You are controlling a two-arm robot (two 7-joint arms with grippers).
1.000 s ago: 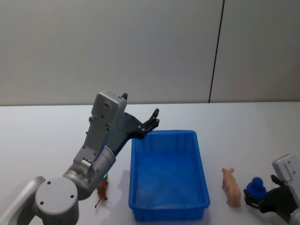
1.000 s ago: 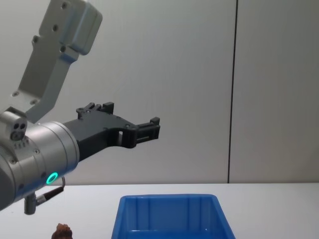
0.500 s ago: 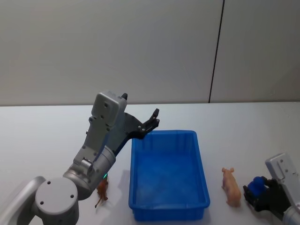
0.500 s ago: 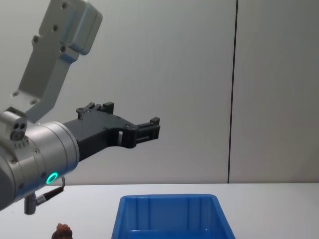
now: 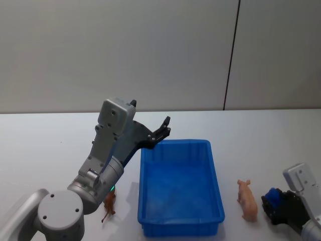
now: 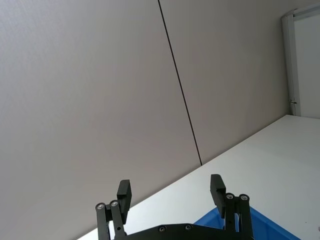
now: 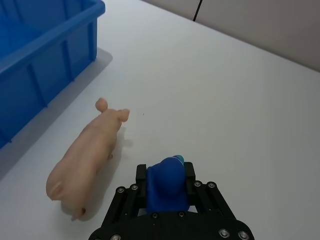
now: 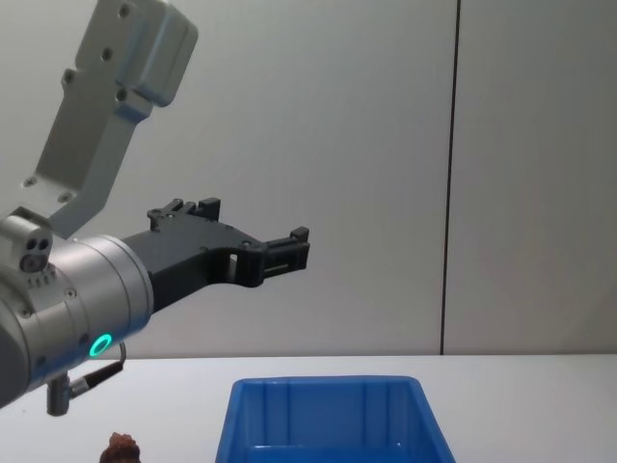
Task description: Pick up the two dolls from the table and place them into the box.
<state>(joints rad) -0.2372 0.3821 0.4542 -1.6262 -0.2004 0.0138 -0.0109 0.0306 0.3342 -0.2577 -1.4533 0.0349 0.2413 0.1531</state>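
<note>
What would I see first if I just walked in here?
The bright blue bin in the middle of the white table, with the left tool hanging open above its far left corner. To its right is a pink pig, and beside it the right tool grips a small blue doll.

Your head cam looks down over the table [image 5: 45, 145], box [image 5: 178, 186] centred. Chest cam sits well above the box rim, facing the wall [image 8: 540, 145]. Left wrist cam tilts up at that wall; right wrist cam hugs the table by the pig [image 7: 85, 152]. Head and chest share the box.
</note>
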